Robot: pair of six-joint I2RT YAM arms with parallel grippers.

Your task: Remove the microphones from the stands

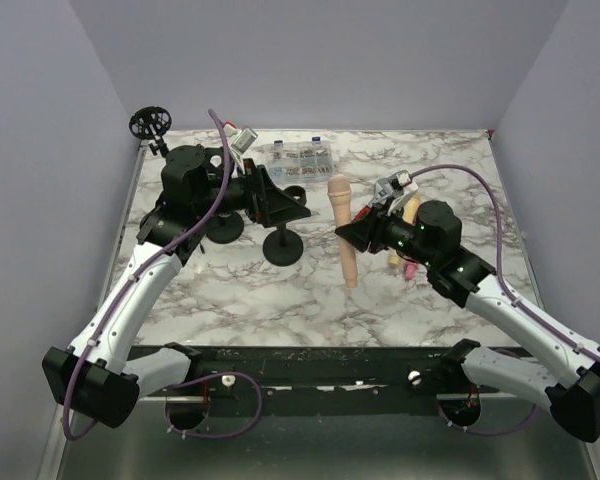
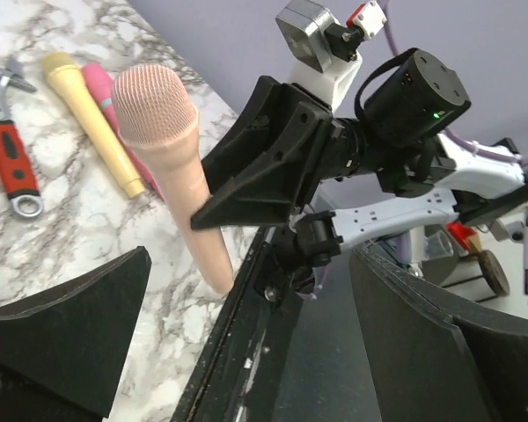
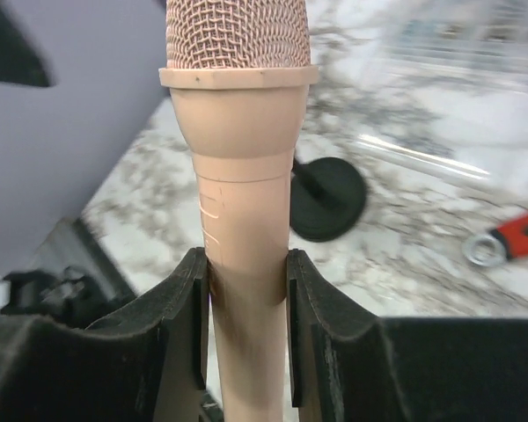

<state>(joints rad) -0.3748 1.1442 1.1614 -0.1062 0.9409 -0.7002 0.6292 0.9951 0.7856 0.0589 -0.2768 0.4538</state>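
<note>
The peach microphone (image 1: 341,205) with a mesh head is held upright above the marble table, clear of the black stand (image 1: 283,247). My right gripper (image 1: 350,231) is shut on its handle; in the right wrist view the pads (image 3: 192,316) press both sides of the microphone (image 3: 245,158). My left gripper (image 1: 292,200) hangs open and empty just above the stand, left of the microphone. In the left wrist view its fingers (image 2: 79,325) stand wide apart, facing the microphone (image 2: 163,132) and the right gripper (image 2: 273,163).
A yellow microphone (image 2: 88,119) and a pink one (image 2: 101,88) lie on the table behind the right gripper, next to a red-handled wrench (image 2: 13,167). A second round stand base (image 1: 223,230) sits under the left arm. A clear parts box (image 1: 302,160) is at the back.
</note>
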